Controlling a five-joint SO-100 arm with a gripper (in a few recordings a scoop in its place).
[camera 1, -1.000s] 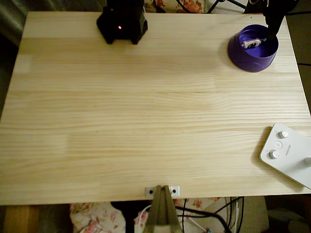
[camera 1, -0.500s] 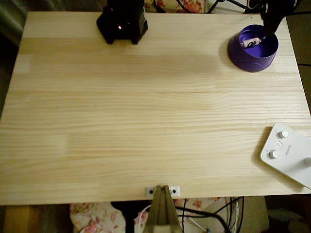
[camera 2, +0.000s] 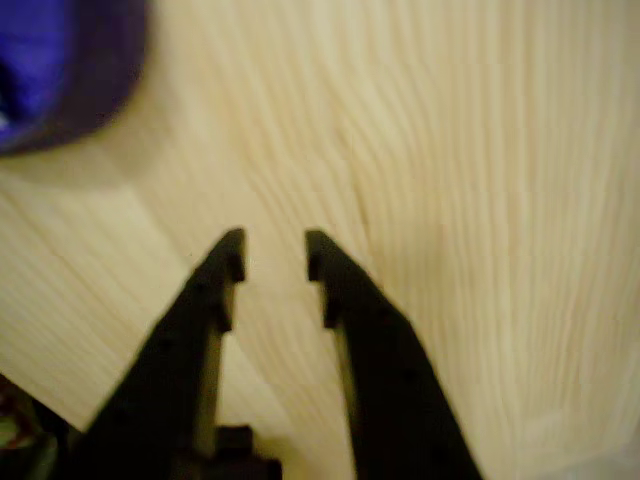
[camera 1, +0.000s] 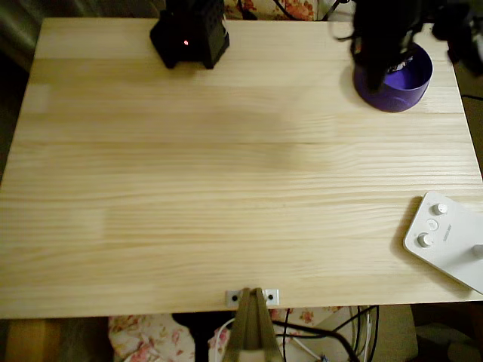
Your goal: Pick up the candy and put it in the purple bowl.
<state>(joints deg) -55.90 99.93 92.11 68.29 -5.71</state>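
1. The gripper is hanging over bare wood in the wrist view, its two black fingers standing apart with nothing between them: released and empty.
2. The purple bowl is sitting up and to the left of the fingertips in that view, apart from them, with only its blurred rim and part of its inside in frame.
3. Overhead, the dark arm is crossing the left part of the purple bowl, which stands at the table's far right corner.
4. The candy cannot be made out; a pale fleck at the bowl's edge in the wrist view is too blurred to name, so its long axis is not readable either.
5. Judging by the empty fingers beside the bowl, the drop is probably done.
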